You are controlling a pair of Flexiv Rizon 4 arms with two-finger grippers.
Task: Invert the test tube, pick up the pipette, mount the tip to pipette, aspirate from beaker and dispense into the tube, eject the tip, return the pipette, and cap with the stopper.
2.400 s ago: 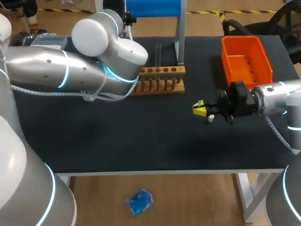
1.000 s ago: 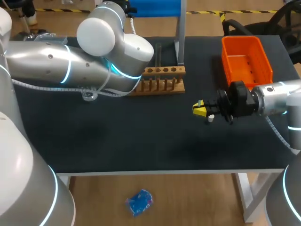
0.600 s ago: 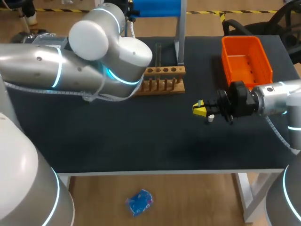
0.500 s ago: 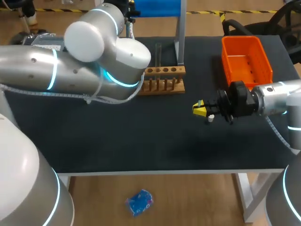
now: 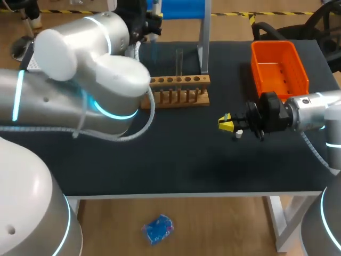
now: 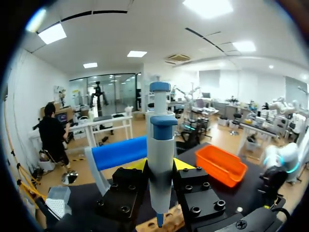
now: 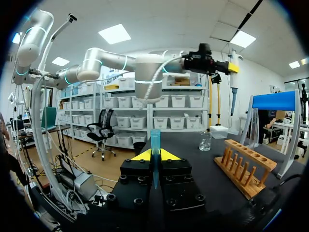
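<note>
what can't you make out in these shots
- Head view: beaker, hidden behind left arm.
- Head view: left gripper, only a dark blur.
- Right wrist view: lower end of bluish tube, sunk inside right gripper.

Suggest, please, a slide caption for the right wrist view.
Right gripper shut on a blue tip; left gripper holds the pipette aloft ahead, with beaker and wooden rack on the table.

Black worktop (image 5: 176,160) on a white frame (image 5: 281,224). Wood-plank floor (image 5: 213,229) below, with yellow-black tape (image 5: 229,13) along the far side. White ceiling, panel lights (image 7: 114,34) lit.
</note>
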